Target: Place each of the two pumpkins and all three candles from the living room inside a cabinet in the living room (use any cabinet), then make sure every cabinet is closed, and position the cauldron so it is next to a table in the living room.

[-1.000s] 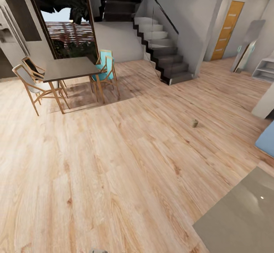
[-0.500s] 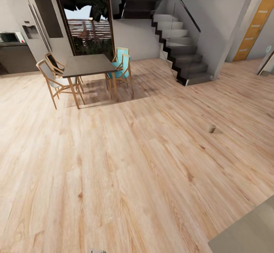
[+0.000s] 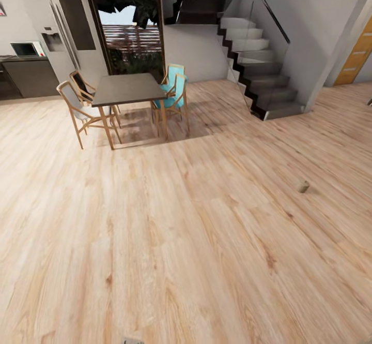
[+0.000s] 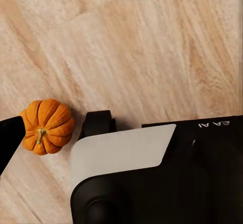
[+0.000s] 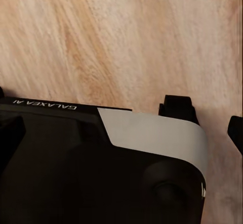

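Observation:
In the left wrist view a small bright-orange ribbed pumpkin [image 4: 47,126] with a short stem sits between two black fingers, and my left gripper [image 4: 53,130] is open and not holding it; it lies on the wood floor. My right gripper [image 5: 207,120] stands open over bare floor with nothing between its fingers. One candle [image 3: 303,186], a squat grey-beige cylinder, stands alone on the floor at the right of the head view. The cabinet, the cauldron and the low table are out of view.
A dark dining table [image 3: 129,88] with wooden and teal chairs [image 3: 174,91] stands at the back left. Behind it are a fridge [image 3: 70,23] and a glass door. A dark staircase [image 3: 258,70] rises at the back right. The robot's black and white body [image 4: 152,178] shows under both wrists.
The whole head view has swung to the left: the dining table, stairs and candle slid rightward in the picture, and the pale-grey surface at the lower right has left the frame.

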Robot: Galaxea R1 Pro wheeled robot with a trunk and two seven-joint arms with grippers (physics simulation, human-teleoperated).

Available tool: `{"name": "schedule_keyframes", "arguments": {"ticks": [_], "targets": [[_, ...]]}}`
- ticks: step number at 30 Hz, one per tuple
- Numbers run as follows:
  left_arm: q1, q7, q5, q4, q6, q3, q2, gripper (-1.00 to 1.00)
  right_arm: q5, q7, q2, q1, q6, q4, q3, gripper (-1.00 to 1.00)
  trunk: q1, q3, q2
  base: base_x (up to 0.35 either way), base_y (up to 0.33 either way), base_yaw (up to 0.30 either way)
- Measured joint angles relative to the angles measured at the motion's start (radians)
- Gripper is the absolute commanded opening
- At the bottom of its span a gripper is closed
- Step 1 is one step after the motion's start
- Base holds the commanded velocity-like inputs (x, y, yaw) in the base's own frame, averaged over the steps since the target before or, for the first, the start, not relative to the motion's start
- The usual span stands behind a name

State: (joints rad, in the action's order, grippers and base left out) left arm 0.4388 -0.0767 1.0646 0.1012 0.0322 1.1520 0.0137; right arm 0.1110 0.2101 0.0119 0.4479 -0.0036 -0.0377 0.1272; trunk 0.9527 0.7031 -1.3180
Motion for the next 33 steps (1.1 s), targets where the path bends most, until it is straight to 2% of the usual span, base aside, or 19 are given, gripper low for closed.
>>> {"name": "schedule_keyframes", "arguments": {"ticks": [13,33], "targets": [[0.000,0.000,0.000,0.000,0.000,0.000,0.001,1.00,0.001,0.000,0.000,0.000,-0.003,-0.001,0.000,1.00,0.000,0.000,0.000,0.297,-0.172,0.000],[0.000,0.000,0.000,0.000,0.000,0.000,-0.003,1.00,0.001,0.000,0.000,0.000,-0.003,-0.001,0.000,1.00,0.000,0.000,0.000,0.316,-0.007,0.000]]}}
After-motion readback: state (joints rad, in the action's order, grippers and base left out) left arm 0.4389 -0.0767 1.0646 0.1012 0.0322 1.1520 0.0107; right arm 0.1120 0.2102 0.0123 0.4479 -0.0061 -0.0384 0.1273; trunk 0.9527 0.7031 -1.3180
